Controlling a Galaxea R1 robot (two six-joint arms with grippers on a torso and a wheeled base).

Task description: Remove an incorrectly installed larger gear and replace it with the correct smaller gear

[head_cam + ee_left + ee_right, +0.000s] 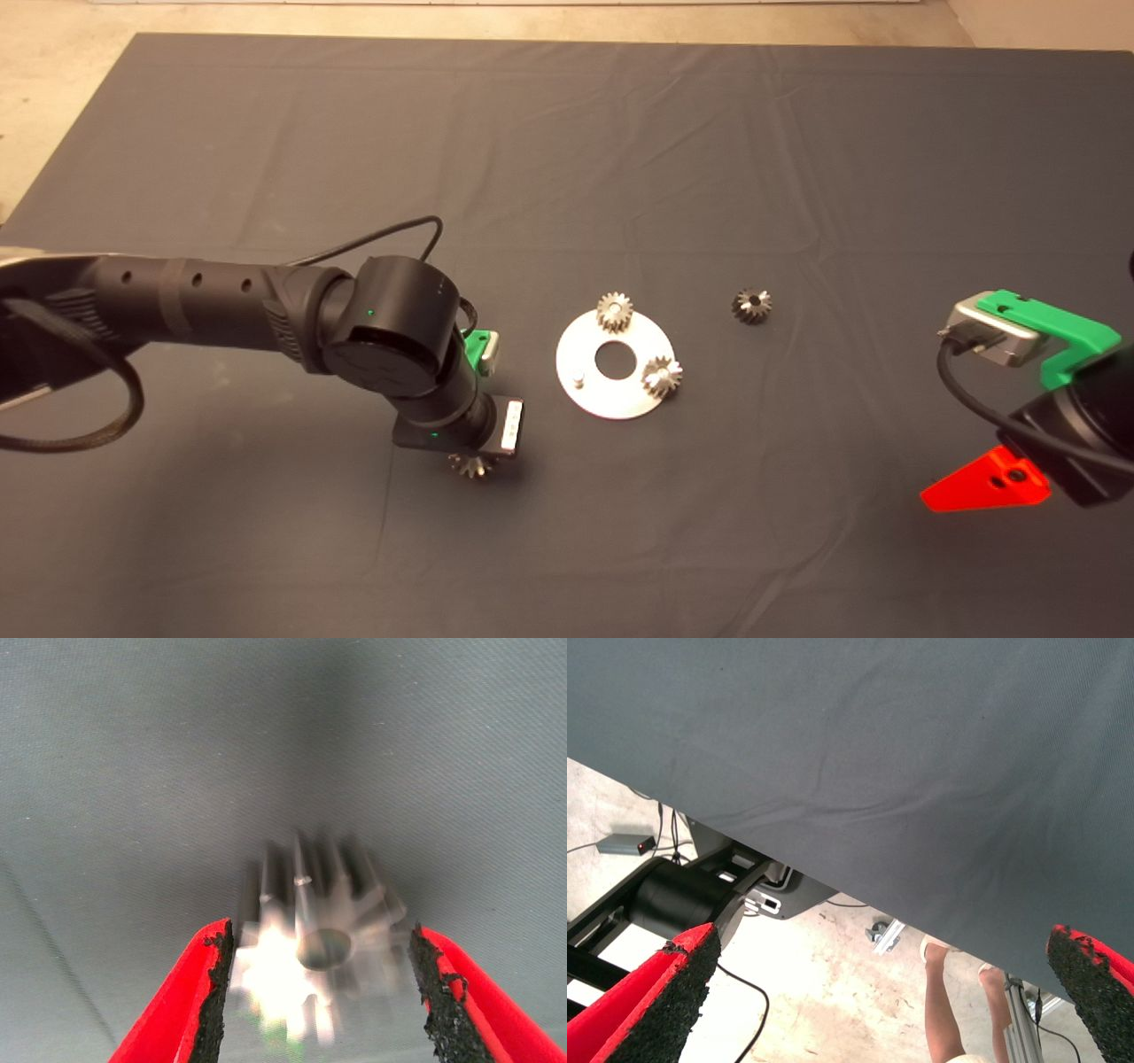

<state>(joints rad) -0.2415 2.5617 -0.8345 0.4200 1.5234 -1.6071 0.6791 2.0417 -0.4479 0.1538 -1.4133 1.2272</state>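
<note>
The larger gear, bright silver-white, lies on the mat left of the round metal plate. In the head view it is half hidden under my left wrist. In the left wrist view it sits between the two pads of my left gripper, with a thin gap on each side. The smaller gear, dark, lies on the mat right of the plate. The plate carries two small silver gears and one bare peg. My right gripper is open and empty at the mat's lower right; one red finger shows.
The right wrist view shows the mat's edge, the floor beyond with cables and a black frame, and a person's legs. The dark mat stretches wrinkled behind the plate.
</note>
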